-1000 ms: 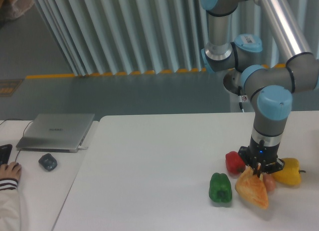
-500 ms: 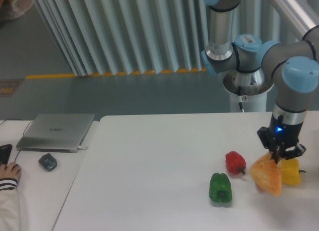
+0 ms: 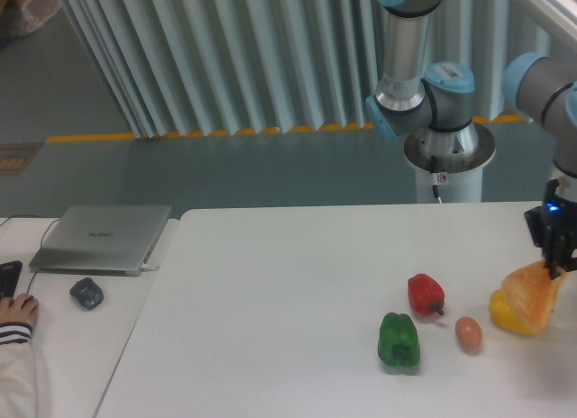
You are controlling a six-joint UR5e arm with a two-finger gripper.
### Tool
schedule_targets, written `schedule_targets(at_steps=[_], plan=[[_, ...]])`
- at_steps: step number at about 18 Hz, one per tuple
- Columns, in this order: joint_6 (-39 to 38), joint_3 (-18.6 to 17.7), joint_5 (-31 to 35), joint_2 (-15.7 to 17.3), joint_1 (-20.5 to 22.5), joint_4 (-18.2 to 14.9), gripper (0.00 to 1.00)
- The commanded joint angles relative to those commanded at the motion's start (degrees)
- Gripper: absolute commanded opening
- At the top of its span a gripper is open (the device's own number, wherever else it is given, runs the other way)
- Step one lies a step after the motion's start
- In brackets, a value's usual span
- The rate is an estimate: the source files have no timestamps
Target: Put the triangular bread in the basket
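Only one camera here, a fixed one looking across the white table [image 3: 288, 283], so that's the whole story. The gripper [image 3: 557, 267] is way over at the right edge of the shot, pinched shut on the top of the triangular bread [image 3: 532, 299], which hangs lifted off the tabletop, right in front of the yellow bell pepper [image 3: 502, 313] and partly covering it. So the step in hand looks like the carry: the grab is done and the loaf is in the air on its way to the basket. Thing is, no basket shows anywhere in this view, so it's presumably off past the right edge, and the next move would call for carrying the load over there, lowering it inside the rim and only then letting go. The grip is on one narrow end of a wedge, so it could swing or slip if the arm moves fast. Texture-wise the bread is golden-orange, glossy and streaky, a chunky wedge. Left behind on the table are a small tan egg-shaped thing [image 3: 468, 333], smooth and matte, a shiny lobed red pepper [image 3: 425, 294] and a shiny green pepper [image 3: 398, 340]. Off to the left sit a grey laptop [image 3: 101, 238] and a dark mouse [image 3: 87, 293].
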Motion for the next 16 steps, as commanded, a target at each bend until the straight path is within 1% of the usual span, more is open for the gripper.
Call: schedule_targets(at_steps=[1, 2, 3, 4, 6, 7, 9, 11, 13, 16], plan=[[2.37, 0.00, 2.02, 0.00, 0.53, -0.09, 0.06], [7.35, -0.09, 4.30, -0.09, 1.06, 0.09, 0.06], [10.62, -0.09, 4.93, -0.09, 1.84, 0.09, 0.07], [13.78, -0.09, 4.59, -0.17, 3.42, 0.09, 0.07], [16.96, -0.09, 4.41, -0.26, 6.05, 0.09, 0.07], [20.90, 0.00, 4.32, -0.35, 7.64, 0.09, 0.07], [25.05, 0.09, 4.06, -0.53, 10.10, 0.44, 0.07], [28.47, 0.44, 3.88, -1.31, 11.60, 0.61, 0.07], [32.17, 0.44, 3.62, -2.02, 13.18, 2.71, 0.07], [38.84, 0.35, 2.13, -3.07, 16.61, 4.13, 0.10]])
